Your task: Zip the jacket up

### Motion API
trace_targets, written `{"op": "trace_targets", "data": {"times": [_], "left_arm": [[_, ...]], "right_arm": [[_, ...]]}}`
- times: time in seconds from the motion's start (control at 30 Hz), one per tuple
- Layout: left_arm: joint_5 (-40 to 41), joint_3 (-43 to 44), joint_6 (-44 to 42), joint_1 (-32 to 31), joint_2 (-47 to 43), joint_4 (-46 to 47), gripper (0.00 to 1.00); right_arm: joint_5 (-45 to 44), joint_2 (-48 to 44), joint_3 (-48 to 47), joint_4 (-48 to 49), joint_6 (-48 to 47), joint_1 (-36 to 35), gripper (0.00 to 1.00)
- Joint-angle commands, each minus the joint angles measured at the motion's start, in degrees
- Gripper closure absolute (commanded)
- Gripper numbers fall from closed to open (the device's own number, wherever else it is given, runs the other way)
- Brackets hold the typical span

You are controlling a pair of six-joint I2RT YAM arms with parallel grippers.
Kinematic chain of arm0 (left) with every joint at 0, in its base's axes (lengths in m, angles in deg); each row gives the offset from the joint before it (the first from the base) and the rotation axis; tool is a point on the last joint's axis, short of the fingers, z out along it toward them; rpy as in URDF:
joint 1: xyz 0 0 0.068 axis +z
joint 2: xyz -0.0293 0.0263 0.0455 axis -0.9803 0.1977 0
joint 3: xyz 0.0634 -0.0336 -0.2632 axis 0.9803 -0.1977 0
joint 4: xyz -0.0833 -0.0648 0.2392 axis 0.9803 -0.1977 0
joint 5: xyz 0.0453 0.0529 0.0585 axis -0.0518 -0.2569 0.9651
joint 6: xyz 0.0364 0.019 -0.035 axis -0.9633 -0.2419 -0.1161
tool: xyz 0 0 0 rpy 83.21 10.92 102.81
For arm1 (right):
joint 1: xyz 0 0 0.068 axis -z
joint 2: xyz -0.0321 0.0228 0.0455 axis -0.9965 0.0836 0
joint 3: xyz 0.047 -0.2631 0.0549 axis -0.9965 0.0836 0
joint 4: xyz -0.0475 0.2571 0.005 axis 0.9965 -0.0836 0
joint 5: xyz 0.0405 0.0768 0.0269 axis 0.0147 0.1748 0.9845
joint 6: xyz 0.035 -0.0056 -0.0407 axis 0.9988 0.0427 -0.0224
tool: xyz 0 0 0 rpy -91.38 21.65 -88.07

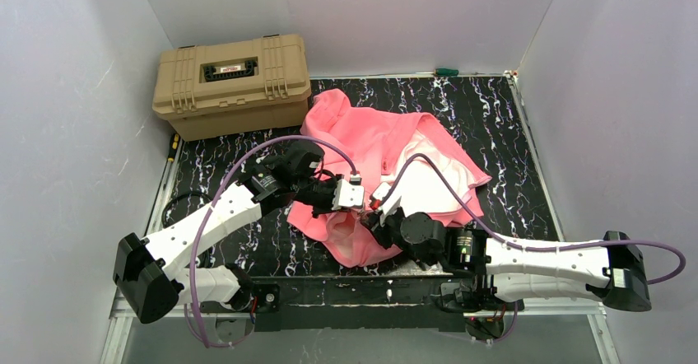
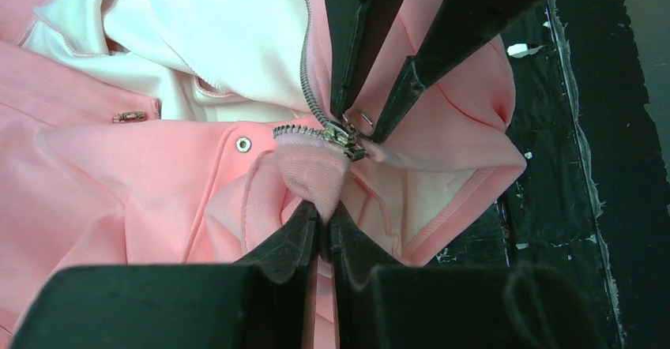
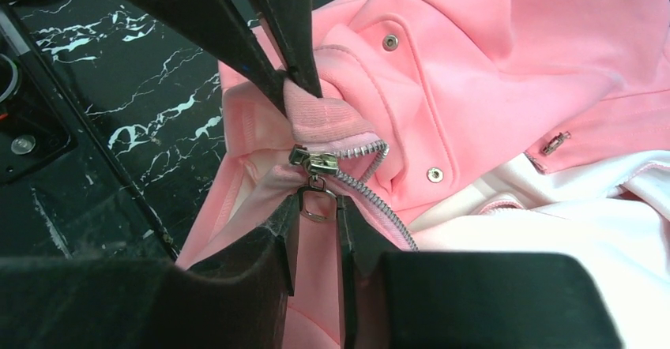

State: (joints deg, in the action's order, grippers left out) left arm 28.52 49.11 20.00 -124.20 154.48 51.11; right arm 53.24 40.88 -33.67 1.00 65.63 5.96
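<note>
**Ana:** Grey walls box in a black marbled table, with a tan case at the back left. Where is the jacket?

**Ben:** Mid-table, rumpled, front open and pale lining showing. It is just beside the case and reaches the near edge, where both arms meet.

**Ana:** Which way does it lie?

**Ben:** Its length runs roughly near to far. The hem end points at the arms, and the zipper teeth run away from them.

**Ana:** Why is it held like that?

**Ben:** The left gripper is clamped on the hem fabric below the slider, probably to anchor it for the pull.

**Ana:** And the right gripper?

**Ben:** Its jaws stand narrowly on either side of the pull ring. I cannot tell whether they bite it.
</note>
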Motion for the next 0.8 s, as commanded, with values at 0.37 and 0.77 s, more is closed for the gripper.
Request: {"op": "trace_targets", "data": {"times": [0.37,0.77], "left_arm": [[-1.6,1.4,-1.3,-0.4,-1.4,-1.7,1.0],[-1.5,1.3,-3.7,-1.1,-2.4,-1.8,1.0]], "right_arm": [[-3.7,-4.4,-3.2,-1.9,2.9,-0.3,0.99],[-0.4,-4.5,-5.0,-5.5,3.6,-0.2,0.99]]}}
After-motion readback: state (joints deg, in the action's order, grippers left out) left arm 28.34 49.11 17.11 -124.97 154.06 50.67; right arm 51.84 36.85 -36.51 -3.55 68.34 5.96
